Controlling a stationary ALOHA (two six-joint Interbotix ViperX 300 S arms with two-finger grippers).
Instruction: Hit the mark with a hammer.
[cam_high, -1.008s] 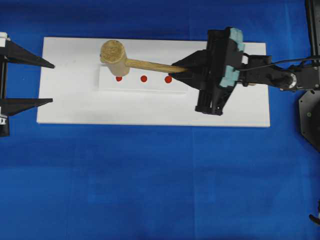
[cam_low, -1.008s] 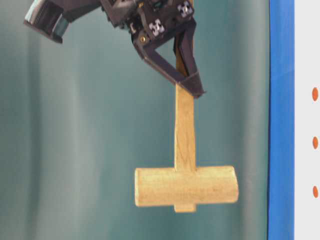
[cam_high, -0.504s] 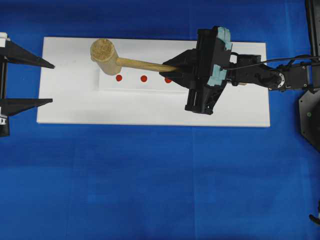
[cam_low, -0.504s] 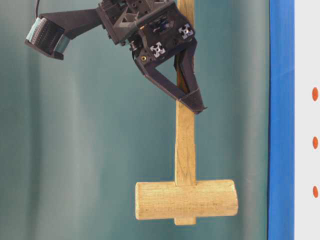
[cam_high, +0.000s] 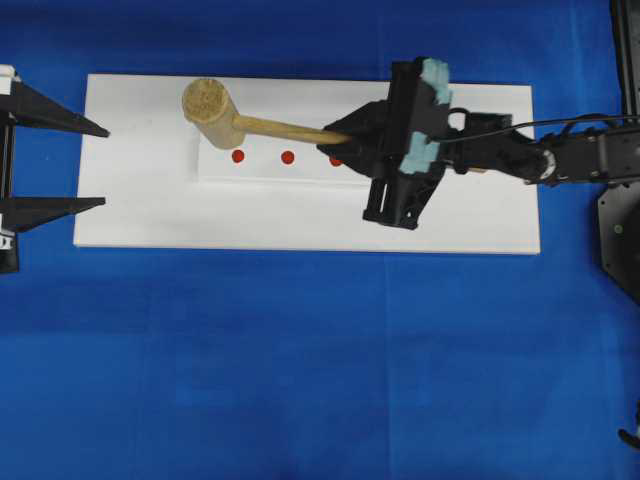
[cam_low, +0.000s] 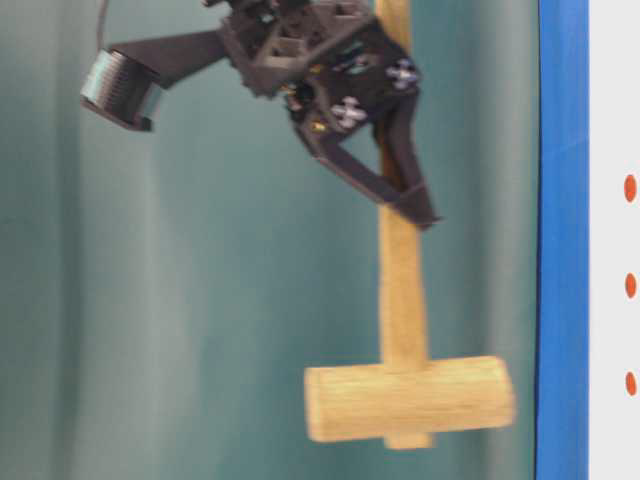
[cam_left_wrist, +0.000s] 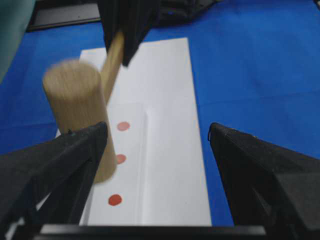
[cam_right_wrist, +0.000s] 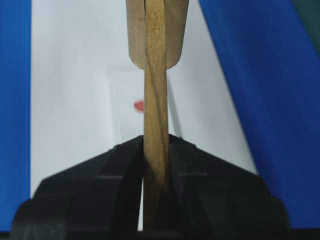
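The hammer (cam_high: 208, 108) is a light-wood mallet held in the air above the white board (cam_high: 140, 210). My right gripper (cam_high: 338, 140) is shut on its thin handle (cam_right_wrist: 156, 115). The head (cam_low: 410, 398) hangs clear of the board and is blurred in the left wrist view (cam_left_wrist: 77, 110). Three red marks lie in a row on a raised white block (cam_high: 262, 170): the left mark (cam_high: 238, 156), the middle mark (cam_high: 288, 157) and the right mark (cam_high: 334, 160), which the gripper half hides. From above, the head sits up-left of the left mark. My left gripper (cam_high: 100, 167) stands open at the board's left edge, holding nothing.
Blue cloth (cam_high: 300, 360) covers the table around the board. The right arm (cam_high: 540, 155) stretches in from the right over the board's far end. A teal curtain (cam_low: 180, 300) forms the backdrop in the table-level view.
The right gripper has carried the hammer leftward, and its head now moves toward the board, blurred in motion. The left gripper has not moved.
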